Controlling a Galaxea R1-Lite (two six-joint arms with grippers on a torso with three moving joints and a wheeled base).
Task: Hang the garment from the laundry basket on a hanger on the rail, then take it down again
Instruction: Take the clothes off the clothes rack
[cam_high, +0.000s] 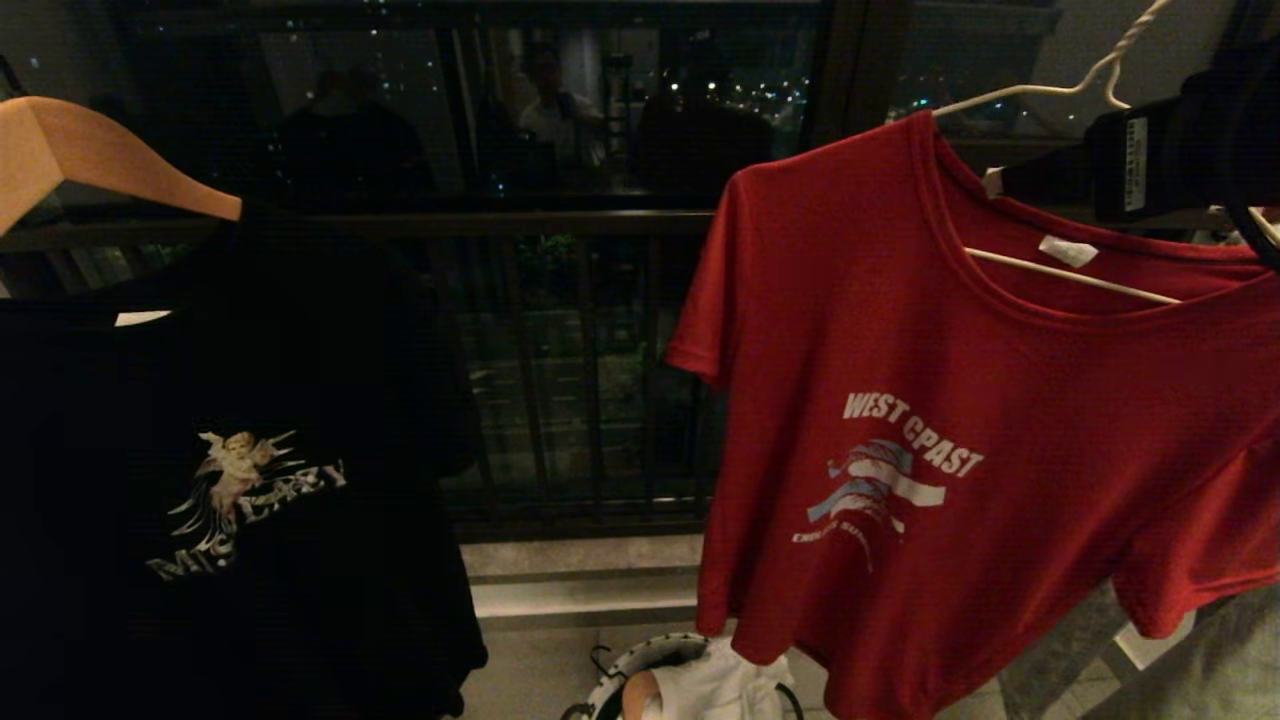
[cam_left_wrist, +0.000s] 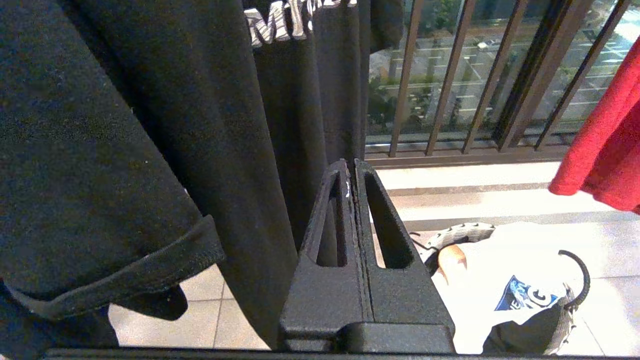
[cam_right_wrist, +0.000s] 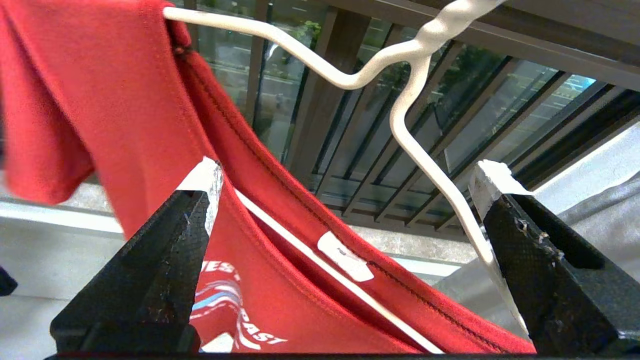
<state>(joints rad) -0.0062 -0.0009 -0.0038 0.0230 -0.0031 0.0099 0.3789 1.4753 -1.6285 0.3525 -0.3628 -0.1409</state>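
Step in hand: the red T-shirt (cam_high: 960, 450) hangs on the white wire hanger (cam_right_wrist: 400, 100), so the hanging half looks done; by my reading the take-down is about to begin.
Garment: draped over the hanger's left shoulder, neckline sagging across the lower wire, well above the laundry basket (cam_high: 640, 665) on the floor.
Right gripper (cam_right_wrist: 345, 200): jaws spread wide, straddling the collar and the hanger's right-hand wire; one fingertip (cam_right_wrist: 492, 187) sits just beside that wire, contact unclear; nothing pinched.
Next move: likely needs the jaws to close on collar or hanger, then lift clear.
Left gripper (cam_left_wrist: 352, 172): low beside the black T-shirt (cam_left_wrist: 150, 125), jaws pressed together, empty.
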